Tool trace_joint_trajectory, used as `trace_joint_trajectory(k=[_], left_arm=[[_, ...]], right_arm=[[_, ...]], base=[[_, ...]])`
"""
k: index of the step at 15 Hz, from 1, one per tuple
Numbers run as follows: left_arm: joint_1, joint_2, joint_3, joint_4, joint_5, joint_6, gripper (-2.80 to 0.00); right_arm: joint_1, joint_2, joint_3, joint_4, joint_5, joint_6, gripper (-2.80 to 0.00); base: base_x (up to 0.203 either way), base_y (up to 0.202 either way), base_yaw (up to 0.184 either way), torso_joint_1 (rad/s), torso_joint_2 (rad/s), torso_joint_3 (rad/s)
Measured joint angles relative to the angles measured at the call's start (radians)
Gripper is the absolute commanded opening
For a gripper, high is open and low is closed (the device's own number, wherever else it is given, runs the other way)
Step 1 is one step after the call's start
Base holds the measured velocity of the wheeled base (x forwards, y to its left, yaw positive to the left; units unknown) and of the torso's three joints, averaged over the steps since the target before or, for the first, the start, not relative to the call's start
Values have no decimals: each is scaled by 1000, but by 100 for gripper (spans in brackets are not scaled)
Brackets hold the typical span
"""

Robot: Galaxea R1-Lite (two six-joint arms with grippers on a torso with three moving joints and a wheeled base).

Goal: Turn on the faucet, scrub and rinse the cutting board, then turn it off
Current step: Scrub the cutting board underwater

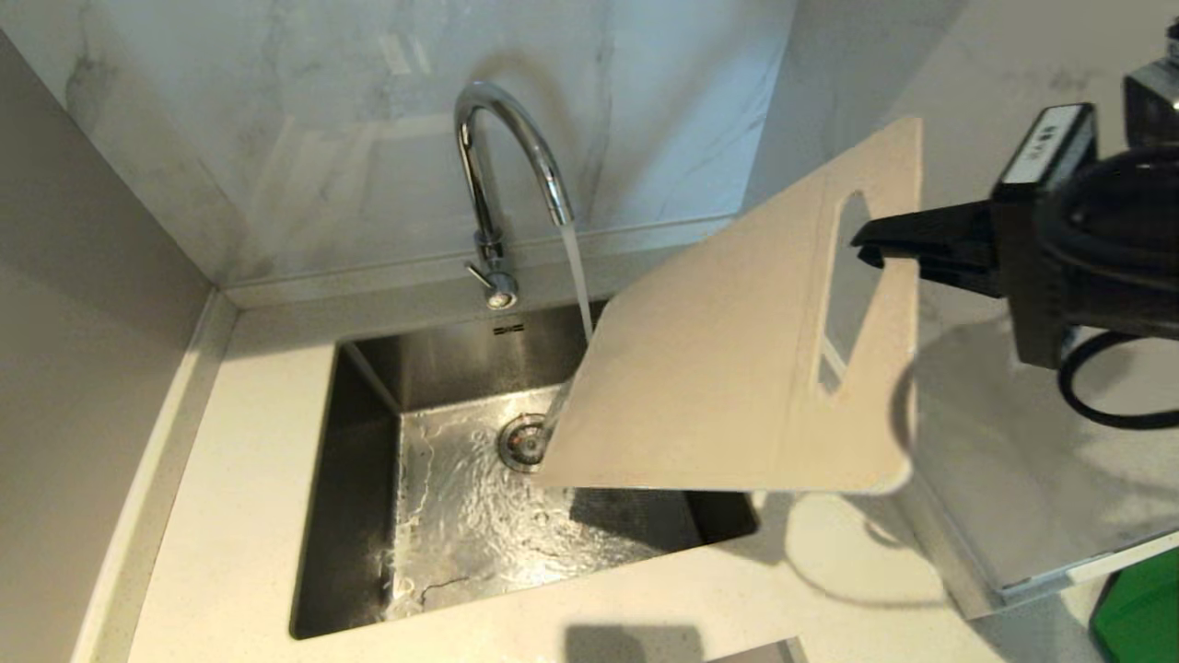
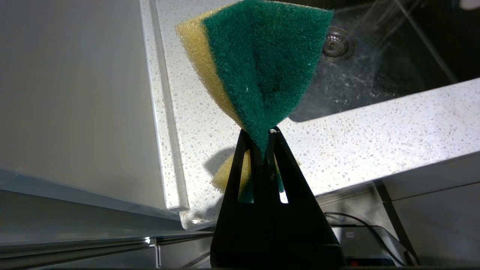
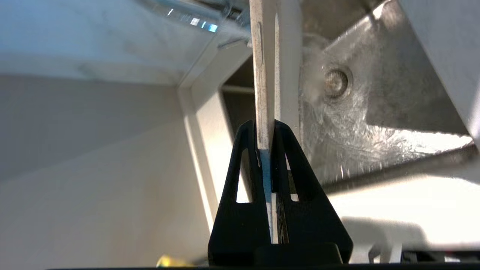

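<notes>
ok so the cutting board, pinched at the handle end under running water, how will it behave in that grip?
The cutting board looks stiff: held only by the right gripper beside the slot, it stays flat. Probably slippery, since the faucet stream lands on its far corner. With that long overhang, it may pivot in the pinch.

Head looks down on sink (image 1: 368, 433); both wrists share its drain (image 2: 337, 43).

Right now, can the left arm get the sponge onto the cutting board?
Probably, with a reach. The left gripper already pinches the sponge, and the right gripper holds the cutting board up over the sink, face unobstructed.
</notes>
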Motion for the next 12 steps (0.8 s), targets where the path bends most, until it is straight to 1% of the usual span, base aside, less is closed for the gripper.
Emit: trace_joint_trajectory(k=[3,5,6,7,9,12], left_arm=[[0,0,0,1,1,-2,-280],[0,0,-2,2,0,-1,-280],[0,2,-4,3,-3,14,-280],[0,8,-6,4,-12,48,-280],[0,45,-41,5,-63,117,-280],[0,190,-178,5,-161,138,-280]], right_arm=[[0,-178,61,114,1,4,-280],[0,-254,96,147,3,4,-280],[0,-277,108,148,3,4,-280],[0,-291,116,148,5,4,-280],[0,-305,123,146,12,4,-280],[0,-317,135,145,42,6,-280]], base=[[0,0,0,0,0,0],[0,0,0,0,0,0],[0,0,0,0,0,0],[0,0,0,0,0,0],[0,0,0,0,0,0],[0,0,0,0,0,0]])
